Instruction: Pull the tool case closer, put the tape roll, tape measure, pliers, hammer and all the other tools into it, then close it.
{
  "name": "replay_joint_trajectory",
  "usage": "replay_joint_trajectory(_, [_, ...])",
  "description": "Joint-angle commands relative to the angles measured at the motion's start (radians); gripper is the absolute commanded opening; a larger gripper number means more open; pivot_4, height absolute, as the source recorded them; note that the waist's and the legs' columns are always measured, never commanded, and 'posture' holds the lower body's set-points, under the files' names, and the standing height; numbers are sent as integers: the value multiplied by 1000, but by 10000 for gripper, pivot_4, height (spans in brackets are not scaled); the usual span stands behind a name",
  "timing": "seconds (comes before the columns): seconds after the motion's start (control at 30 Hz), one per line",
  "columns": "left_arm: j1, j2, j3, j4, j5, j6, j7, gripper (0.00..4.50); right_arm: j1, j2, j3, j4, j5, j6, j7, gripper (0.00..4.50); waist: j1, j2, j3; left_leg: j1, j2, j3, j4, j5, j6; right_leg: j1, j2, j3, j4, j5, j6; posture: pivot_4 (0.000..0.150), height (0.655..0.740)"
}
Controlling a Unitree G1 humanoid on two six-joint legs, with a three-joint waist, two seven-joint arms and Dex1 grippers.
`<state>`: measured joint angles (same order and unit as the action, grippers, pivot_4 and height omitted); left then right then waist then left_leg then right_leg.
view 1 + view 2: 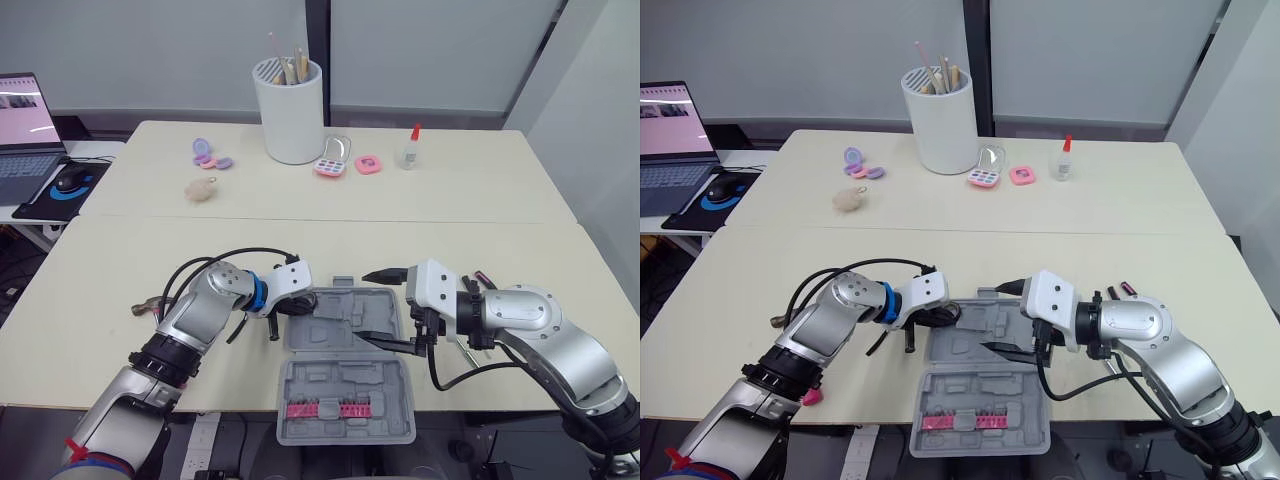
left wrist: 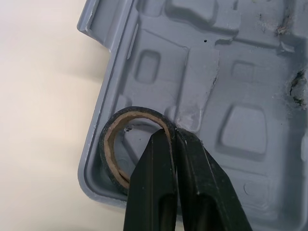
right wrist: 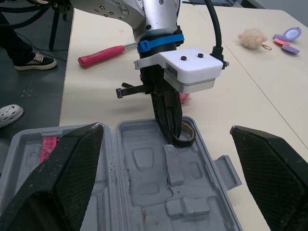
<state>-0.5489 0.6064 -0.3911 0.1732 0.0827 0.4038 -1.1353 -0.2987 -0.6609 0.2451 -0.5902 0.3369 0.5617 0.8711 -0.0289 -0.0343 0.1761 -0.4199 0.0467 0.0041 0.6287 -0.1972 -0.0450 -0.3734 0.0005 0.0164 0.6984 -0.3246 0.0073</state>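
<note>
Now the left gripper (image 2: 172,135), clamped on the tape (image 2: 136,111), holds it in a corner of the case (image 2: 202,82); release seems next. The right gripper (image 1: 368,305) hovers over the case, fingers spread.

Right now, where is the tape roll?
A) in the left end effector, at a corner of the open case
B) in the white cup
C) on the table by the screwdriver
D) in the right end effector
A: the left end effector is shut on the tape roll at a corner of the tool case.
</note>
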Motion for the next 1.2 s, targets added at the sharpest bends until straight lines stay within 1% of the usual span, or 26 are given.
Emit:
replay_joint_trajectory(0.03, [-5,5,-13,-12,12,-9,-6,355,-12,-6,-20,-28,8,-12,1,45000,0,0,0,0,0,0,0,0,0,0,0,0,0,0,0,1500,7400])
replay_joint_trajectory(0.23, [-6,-3,-4,-4,12,-31,4,355,-5,-9,-21,-26,1,-23,2,45000,0,0,0,0,0,0,0,0,0,0,0,0,0,0,0,1500,7400])
replay_joint_trajectory(0.57, [0,17,8,-23,-6,-27,-18,355,-14,-2,-22,-6,3,-31,6,45000,0,0,0,0,0,0,0,0,0,0,0,0,0,0,0,1500,7400])
replay_joint_trajectory(1.0, [-1,7,14,-12,3,-27,17,355,8,-7,-20,10,-8,-65,16,45000,0,0,0,0,0,0,0,0,0,0,0,0,0,0,0,1500,7400])
replay_joint_trajectory(1.17, [5,15,11,-27,-11,-17,-6,355,16,-10,-19,14,-11,-76,19,45000,0,0,0,0,0,0,0,0,0,0,0,0,0,0,0,1500,7400])
replay_joint_trajectory(1.2, [7,16,10,-30,-11,-13,-7,2576,16,-9,-20,16,-11,-76,19,45000,0,0,0,0,0,0,0,0,0,0,0,0,0,0,0,1500,7400])
